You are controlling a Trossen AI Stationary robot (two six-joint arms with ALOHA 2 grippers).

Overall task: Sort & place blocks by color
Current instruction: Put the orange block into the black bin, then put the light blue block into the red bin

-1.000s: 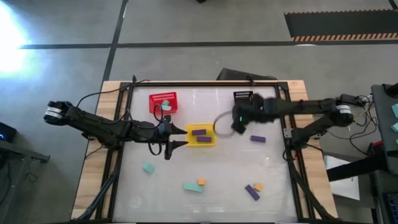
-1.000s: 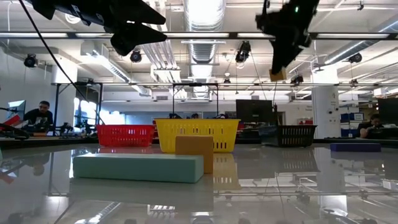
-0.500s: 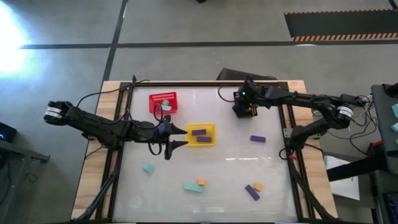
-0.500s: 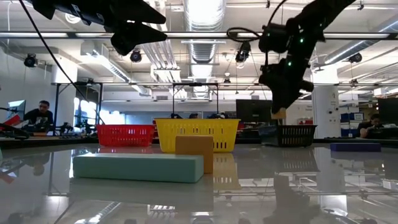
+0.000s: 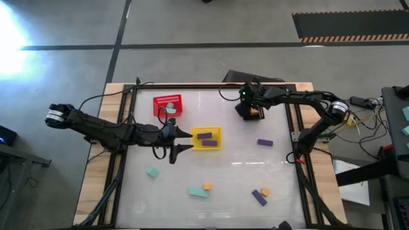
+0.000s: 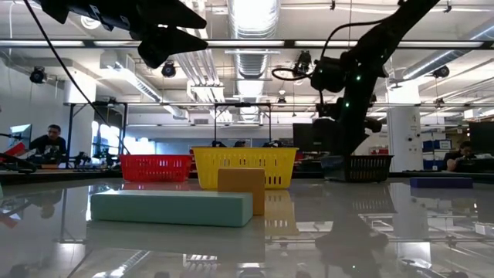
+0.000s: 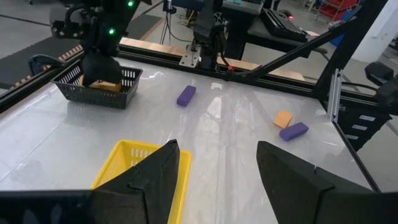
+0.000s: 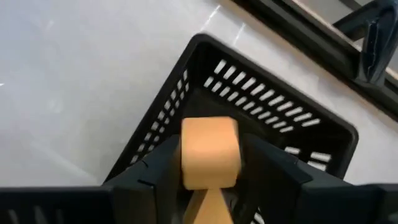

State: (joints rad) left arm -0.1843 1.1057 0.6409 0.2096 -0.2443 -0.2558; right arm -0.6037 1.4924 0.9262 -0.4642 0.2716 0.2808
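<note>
Five blocks lie nearest the table's front edge. A teal bar (image 5: 197, 192) has an orange cube (image 5: 207, 186) touching its far end. To its right a purple bar (image 5: 258, 197) lies just beside a small orange piece (image 5: 266, 191). A teal block (image 5: 152, 172) sits alone to the left, a little farther back.

Farther in, a purple block (image 5: 265, 142) lies by itself on the right of the table (image 5: 230, 166).

At mid-table stands the yellow basket (image 5: 218, 131), holding two purple bars (image 5: 204, 135). The left gripper (image 5: 188, 140) hangs just left of this basket, its fingers (image 7: 155, 180) apart with nothing between them.

Behind it the red basket (image 5: 167, 100) holds teal pieces (image 5: 171, 110).

Farthest back on the right is the black basket (image 7: 93, 98). The right gripper (image 5: 248, 110) reaches down over it. An orange block (image 8: 209, 152) shows right at that gripper, above the basket's inside. Whether it is clamped or let go, I cannot tell.
</note>
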